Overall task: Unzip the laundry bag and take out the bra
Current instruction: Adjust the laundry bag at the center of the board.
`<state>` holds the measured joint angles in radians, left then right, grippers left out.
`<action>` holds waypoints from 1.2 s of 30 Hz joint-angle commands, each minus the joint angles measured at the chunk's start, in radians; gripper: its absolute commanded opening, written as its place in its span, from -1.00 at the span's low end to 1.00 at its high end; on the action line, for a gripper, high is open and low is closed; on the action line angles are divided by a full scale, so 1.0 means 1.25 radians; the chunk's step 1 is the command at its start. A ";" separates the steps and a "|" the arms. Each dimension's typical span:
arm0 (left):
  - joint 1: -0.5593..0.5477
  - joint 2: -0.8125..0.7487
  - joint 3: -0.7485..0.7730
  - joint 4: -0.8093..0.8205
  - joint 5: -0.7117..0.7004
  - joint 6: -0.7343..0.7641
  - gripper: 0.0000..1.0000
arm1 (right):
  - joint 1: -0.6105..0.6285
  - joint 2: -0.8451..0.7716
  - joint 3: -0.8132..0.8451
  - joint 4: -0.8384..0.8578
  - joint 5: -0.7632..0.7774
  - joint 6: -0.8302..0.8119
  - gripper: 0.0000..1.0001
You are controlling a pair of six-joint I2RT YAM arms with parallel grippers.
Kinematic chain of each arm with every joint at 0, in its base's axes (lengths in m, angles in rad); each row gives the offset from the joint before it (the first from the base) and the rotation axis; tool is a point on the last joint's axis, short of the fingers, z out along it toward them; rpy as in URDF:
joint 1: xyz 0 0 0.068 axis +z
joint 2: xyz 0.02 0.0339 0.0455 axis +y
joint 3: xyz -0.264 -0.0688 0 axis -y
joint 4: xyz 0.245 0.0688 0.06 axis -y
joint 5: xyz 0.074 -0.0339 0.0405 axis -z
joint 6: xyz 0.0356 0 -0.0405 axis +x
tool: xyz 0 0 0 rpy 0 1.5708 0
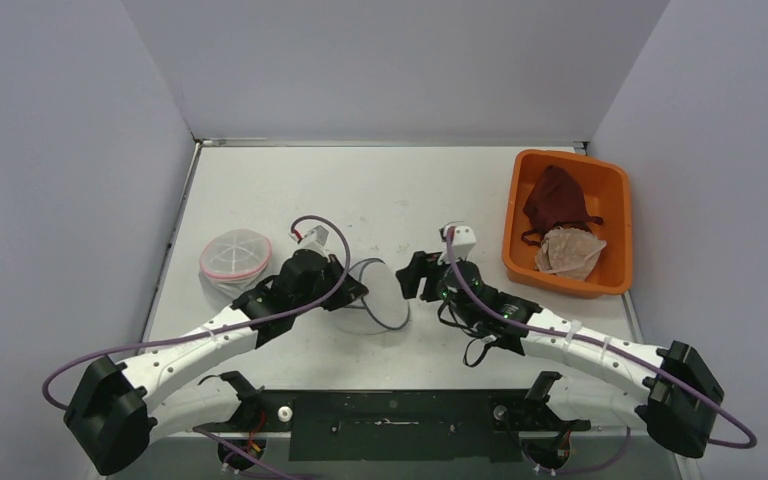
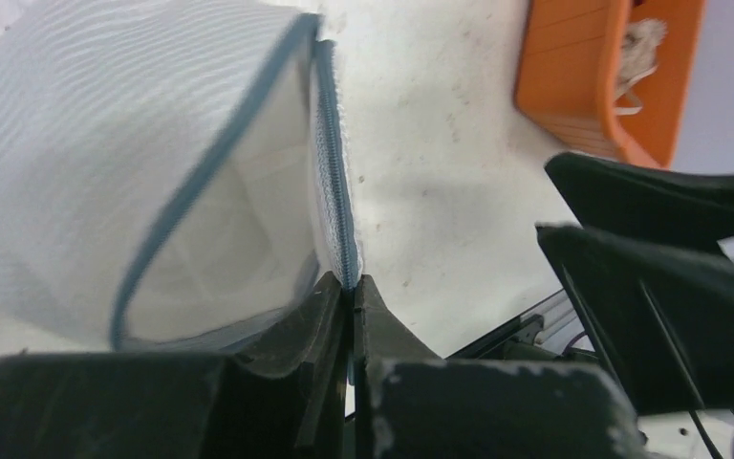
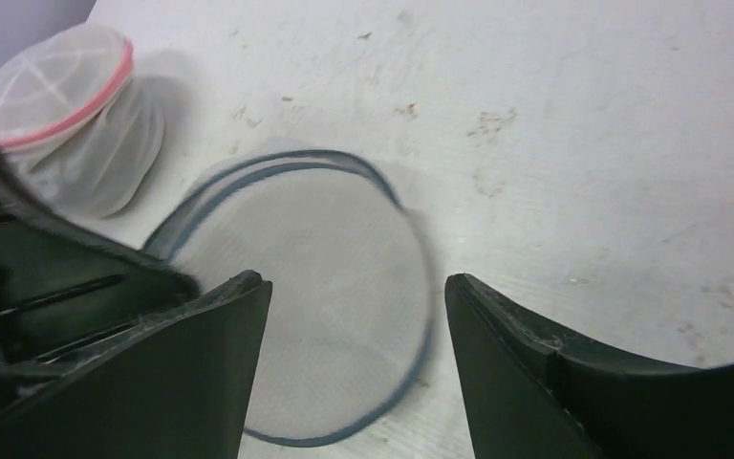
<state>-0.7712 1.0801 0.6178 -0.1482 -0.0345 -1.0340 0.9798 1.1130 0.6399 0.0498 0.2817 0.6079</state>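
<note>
The left tool (image 2: 352,292) was pinched tight on the zipper edge of the laundry bag (image 2: 105,163). The right tool (image 3: 356,287) hung near it with fingers apart

From the top: looking down from high above and behind the arm bases (image 1: 390,420), taking in the whole tabletop (image 1: 380,190). From the left wrist: pressed close to the grey-edged mesh bag (image 2: 105,172), facing the orange bin (image 2: 593,76) at upper right of the frame. From the right wrist: low and close, facing that same bag, with the pink-rimmed bag (image 3: 67,105) at upper left. Shared by all three: the mesh bag.
</note>
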 commanded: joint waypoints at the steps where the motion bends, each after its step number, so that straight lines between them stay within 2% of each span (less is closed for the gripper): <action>1: 0.046 -0.073 -0.009 0.093 0.038 0.066 -1.00 | -0.106 -0.050 -0.059 0.055 -0.124 0.019 0.41; 8: 0.132 -0.141 -0.093 0.218 0.129 0.085 -1.00 | -0.251 -0.028 -0.173 0.247 -0.355 0.128 0.49; 14: 0.169 -0.161 -0.137 0.311 0.197 0.059 -1.00 | -0.272 0.086 -0.213 0.449 -0.466 0.223 0.49; 19: 0.190 -0.199 -0.150 0.347 0.238 0.053 -1.00 | -0.279 0.200 -0.219 0.622 -0.517 0.302 0.49; 29: 0.230 -0.229 -0.140 0.335 0.286 0.054 -1.00 | -0.282 0.359 -0.205 0.813 -0.554 0.390 0.49; 36: 0.247 -0.241 -0.148 0.337 0.306 0.048 -1.00 | -0.289 0.486 -0.195 0.993 -0.571 0.485 0.35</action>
<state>-0.4763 0.8040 0.4213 0.2073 0.3126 -0.9684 0.6292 1.6531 0.3702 1.0489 -0.4091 1.1301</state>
